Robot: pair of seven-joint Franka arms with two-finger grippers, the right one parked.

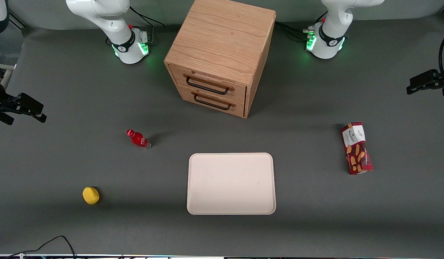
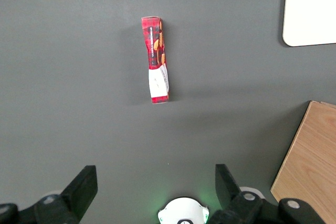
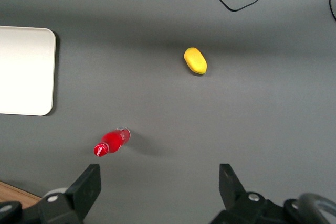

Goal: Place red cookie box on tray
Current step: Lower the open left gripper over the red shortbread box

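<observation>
The red cookie box (image 1: 356, 147) lies flat on the grey table toward the working arm's end, apart from the tray. It also shows in the left wrist view (image 2: 156, 59), white label end toward the gripper. The cream-white tray (image 1: 231, 183) lies bare in the middle of the table, nearer the front camera than the drawer cabinet; a corner of it shows in the left wrist view (image 2: 310, 9). My left gripper (image 2: 155, 187) is open and empty, held high above the table between the box and its arm's base. Its fingers show at the right edge of the front view.
A wooden two-drawer cabinet (image 1: 218, 57) stands between the arm bases, both drawers shut. A small red bottle (image 1: 138, 139) and a yellow lemon-like object (image 1: 90, 195) lie toward the parked arm's end. The arms' black grippers hang above the table's ends.
</observation>
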